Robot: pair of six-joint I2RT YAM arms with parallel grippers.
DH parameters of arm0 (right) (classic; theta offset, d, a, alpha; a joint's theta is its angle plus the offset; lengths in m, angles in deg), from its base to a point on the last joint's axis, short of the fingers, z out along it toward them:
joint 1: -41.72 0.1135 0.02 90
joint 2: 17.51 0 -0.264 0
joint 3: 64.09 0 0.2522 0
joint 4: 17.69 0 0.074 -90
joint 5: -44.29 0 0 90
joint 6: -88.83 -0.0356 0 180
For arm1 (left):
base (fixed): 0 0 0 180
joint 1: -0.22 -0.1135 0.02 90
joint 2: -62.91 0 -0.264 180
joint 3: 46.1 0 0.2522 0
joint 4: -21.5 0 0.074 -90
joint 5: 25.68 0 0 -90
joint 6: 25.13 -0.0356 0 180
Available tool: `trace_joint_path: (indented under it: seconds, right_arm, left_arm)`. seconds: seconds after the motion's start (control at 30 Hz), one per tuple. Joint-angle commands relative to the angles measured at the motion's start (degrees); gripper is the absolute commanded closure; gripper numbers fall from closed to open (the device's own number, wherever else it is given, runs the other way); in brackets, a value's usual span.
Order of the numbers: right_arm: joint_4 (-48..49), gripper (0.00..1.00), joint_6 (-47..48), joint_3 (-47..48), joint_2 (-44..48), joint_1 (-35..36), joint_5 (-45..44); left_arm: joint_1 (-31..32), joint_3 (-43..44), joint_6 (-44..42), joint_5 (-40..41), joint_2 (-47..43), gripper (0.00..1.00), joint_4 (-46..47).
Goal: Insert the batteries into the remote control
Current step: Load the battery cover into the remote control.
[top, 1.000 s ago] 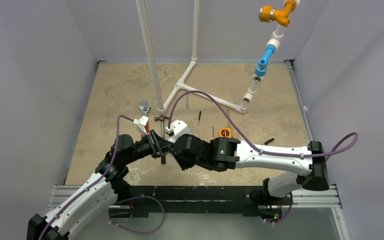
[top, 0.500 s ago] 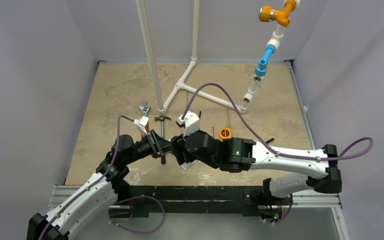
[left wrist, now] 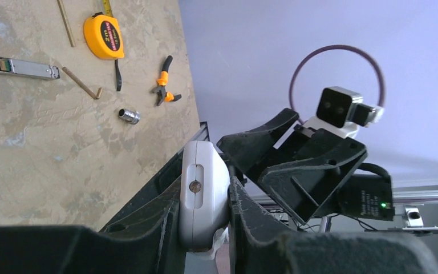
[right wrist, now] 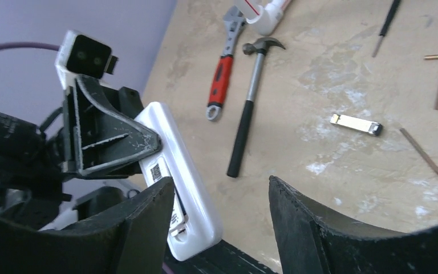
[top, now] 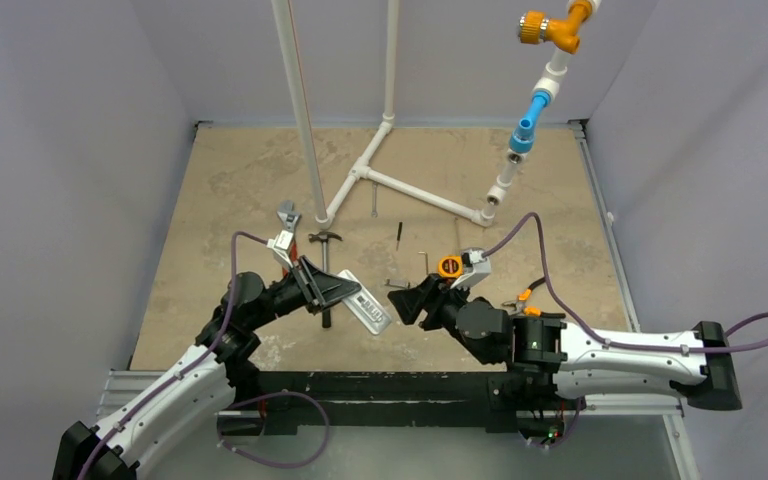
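Top external: remote control [top: 368,306] clamped by left gripper [top: 344,289], right gripper [top: 407,302] open

At the far left of the clutter, a red-handled wrench [top: 286,214] lies on the tan table [top: 220,200], with a hammer [top: 324,240] just beside it on the right. Next is the left gripper, closed on the front and back faces of the remote control. The handset slants down-right out of the jaws, its free end pointing at the right gripper. Can't tell if that end touches the table. In the left wrist view the remote control [left wrist: 204,191] is seen end-on, pinched between both fingers [left wrist: 158,220]. In the right wrist view its white back [right wrist: 178,171], with an open battery compartment, faces the camera.

Right of the handset, the right gripper sits just beside the free end, jaws spread, nothing between them. The right wrist view shows a wide gap between its fingers [right wrist: 319,228].

Further right on the table are a black screwdriver [top: 398,234] and an orange tape measure [top: 449,266], then pliers [top: 522,296] with orange grips. All three lie apart from both grippers.
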Motion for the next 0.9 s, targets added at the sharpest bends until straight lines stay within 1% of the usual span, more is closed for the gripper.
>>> trace_joint_path:
  seconds: [0.0,0.13,0.23,0.33,0.53,0.67,0.87]
  right_arm:
    - [20.3,0.38,-4.0,-7.0,4.6,0.0,-0.2]
    - [29.1,0.29,-5.0,-12.1,5.1,0.1,0.7]
    - [33.0,0.27,-6.0,-13.7,4.2,0.1,1.6]
    - [33.4,0.26,-6.8,-13.7,3.0,0.1,2.4]
    - [33.9,0.26,-9.1,-14.1,1.3,0.0,4.1]
    - [30.9,0.27,-11.3,-14.9,1.7,0.1,4.0]
    - [30.6,0.27,-14.4,-16.2,1.7,0.1,5.5]
  left_arm:
    - [0.0,1.5,3.0,0.9,-0.6,1.00,5.0]
    - [0.0,1.9,3.7,1.9,-0.6,1.00,4.6]
    - [-0.1,2.3,3.8,2.0,-0.1,1.00,4.8]
    - [0.0,2.6,3.9,1.9,0.4,1.00,5.0]
    - [0.0,3.1,3.8,1.8,0.6,1.00,5.1]
    - [0.0,3.2,3.8,2.0,0.1,1.00,5.4]
    - [0.0,3.5,3.6,1.8,0.2,1.00,5.3]
